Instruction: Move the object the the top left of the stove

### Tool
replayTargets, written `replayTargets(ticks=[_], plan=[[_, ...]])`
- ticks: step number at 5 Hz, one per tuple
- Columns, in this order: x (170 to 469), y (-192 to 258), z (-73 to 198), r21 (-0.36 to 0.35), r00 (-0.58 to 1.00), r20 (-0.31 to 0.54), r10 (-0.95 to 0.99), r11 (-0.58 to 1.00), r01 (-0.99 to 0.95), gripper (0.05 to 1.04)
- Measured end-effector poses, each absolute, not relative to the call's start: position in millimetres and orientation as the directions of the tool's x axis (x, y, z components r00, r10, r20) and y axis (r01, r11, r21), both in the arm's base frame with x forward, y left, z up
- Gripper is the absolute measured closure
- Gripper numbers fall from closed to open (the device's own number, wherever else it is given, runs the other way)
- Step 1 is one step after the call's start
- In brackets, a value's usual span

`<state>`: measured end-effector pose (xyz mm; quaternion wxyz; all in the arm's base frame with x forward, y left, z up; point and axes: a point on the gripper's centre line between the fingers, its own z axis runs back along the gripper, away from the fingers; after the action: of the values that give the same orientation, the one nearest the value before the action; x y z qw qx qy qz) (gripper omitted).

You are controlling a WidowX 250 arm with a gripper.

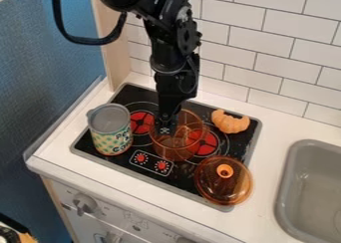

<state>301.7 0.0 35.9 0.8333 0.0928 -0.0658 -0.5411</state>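
Amber pot (174, 152) on black stovetop (182, 180), white counter (276, 120), tiled wall (263, 43)

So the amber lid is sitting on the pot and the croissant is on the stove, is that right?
Not quite: the lid is not on the pot. The camera view shows it off, at the near right corner of the stove. The croissant is on the stove, as you said.

bright, fairly even light, with small glints on the amber lid (220, 191).
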Motion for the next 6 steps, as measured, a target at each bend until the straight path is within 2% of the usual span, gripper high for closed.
replayTargets(ticks=[2, 3, 4, 5, 6], plan=[[289, 7, 28, 0.178, 0.446, 0.006, -0.895, 0.44, 0.88, 0.084], [277, 23, 55, 0.237, 0.547, 0.067, -0.834, 0.546, 0.804, 0.084], [254, 43, 70, 0.288, 0.736, 0.01, -0.677, 0.707, 0.646, 0.084], [233, 66, 66, 0.284, 0.878, -0.019, -0.478, 0.839, 0.463, 0.084], [219, 94, 40, 0.235, 0.964, -0.067, -0.258, 0.935, 0.266, 0.084]])
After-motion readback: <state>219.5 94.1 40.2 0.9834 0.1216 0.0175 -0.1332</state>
